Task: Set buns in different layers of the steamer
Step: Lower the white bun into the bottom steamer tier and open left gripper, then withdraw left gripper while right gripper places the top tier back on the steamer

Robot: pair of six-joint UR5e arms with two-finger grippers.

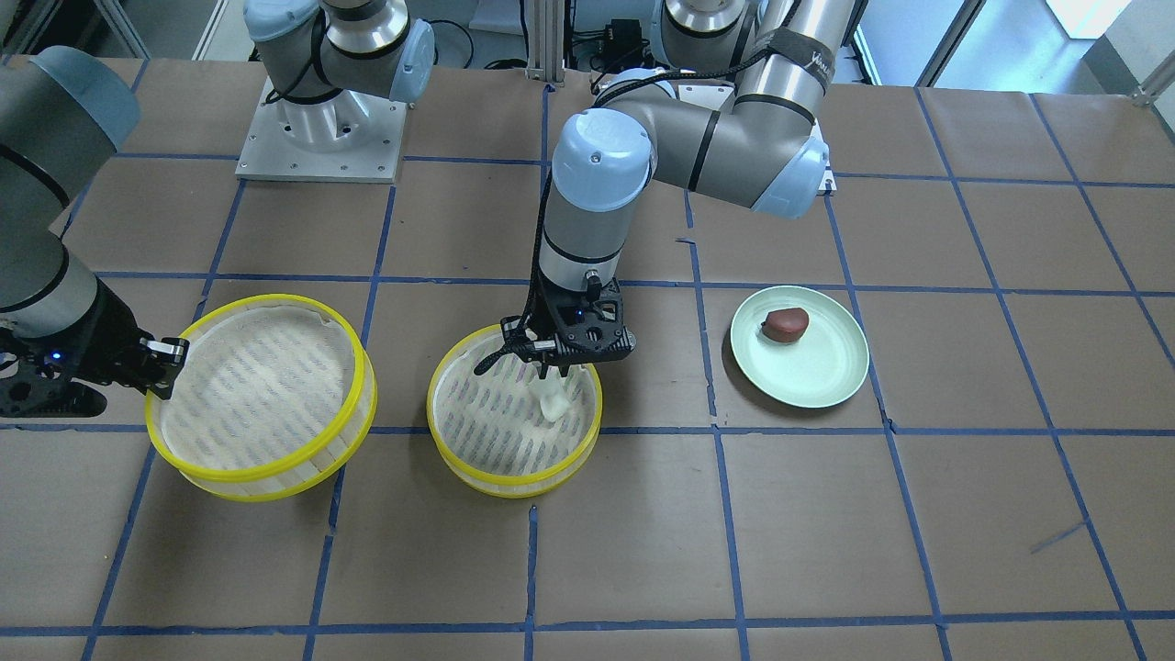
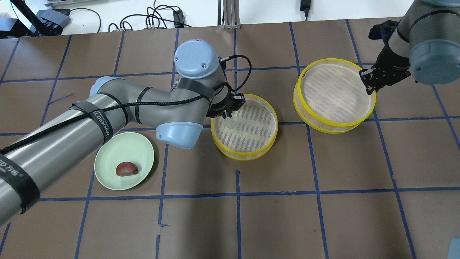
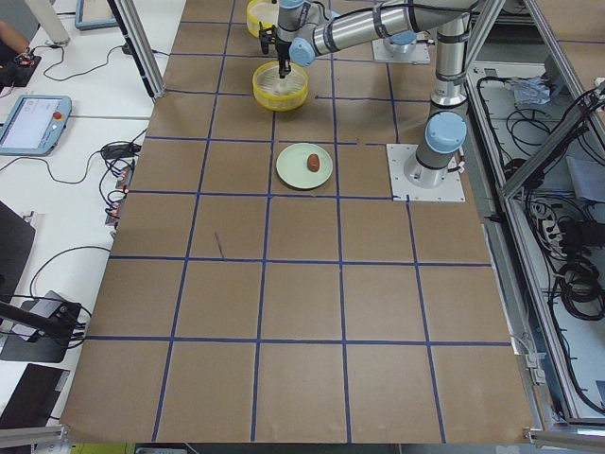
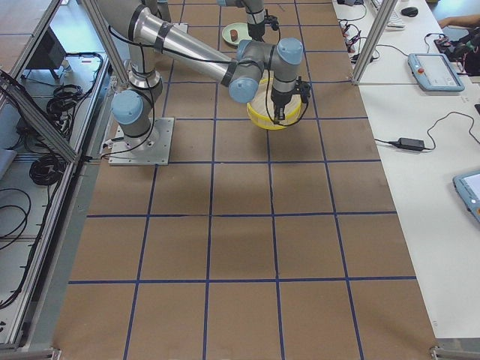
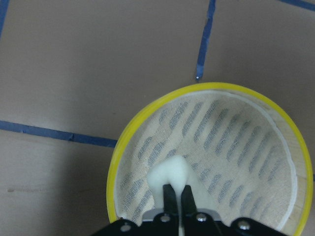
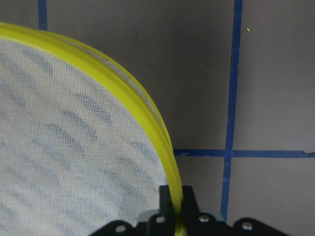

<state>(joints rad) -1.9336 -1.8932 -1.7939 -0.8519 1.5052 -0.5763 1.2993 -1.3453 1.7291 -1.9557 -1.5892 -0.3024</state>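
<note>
My left gripper point(image 1: 562, 372) point(image 2: 228, 116) point(image 5: 178, 199) is shut on the white oblong bun point(image 1: 553, 399) point(image 5: 170, 174). It holds the bun well above the middle steamer tier point(image 1: 514, 482) point(image 2: 244, 155) point(image 5: 115, 162). My right gripper point(image 1: 165, 367) point(image 2: 370, 86) point(image 6: 175, 206) is shut on the yellow rim of the second steamer tier point(image 1: 266, 482) point(image 2: 334, 126) point(image 6: 133, 93), which has nothing in it and looks slightly tilted. The reddish-brown bun point(image 1: 787, 323) point(image 2: 127, 169) lies on the pale green plate point(image 1: 826, 376) point(image 2: 133, 151).
The brown paper table carries a blue tape grid point(image 2: 237, 194). The two arm bases point(image 1: 321, 138) stand at the robot's side of the table. The left arm's elbow point(image 2: 178, 135) hangs between the plate and the middle tier.
</note>
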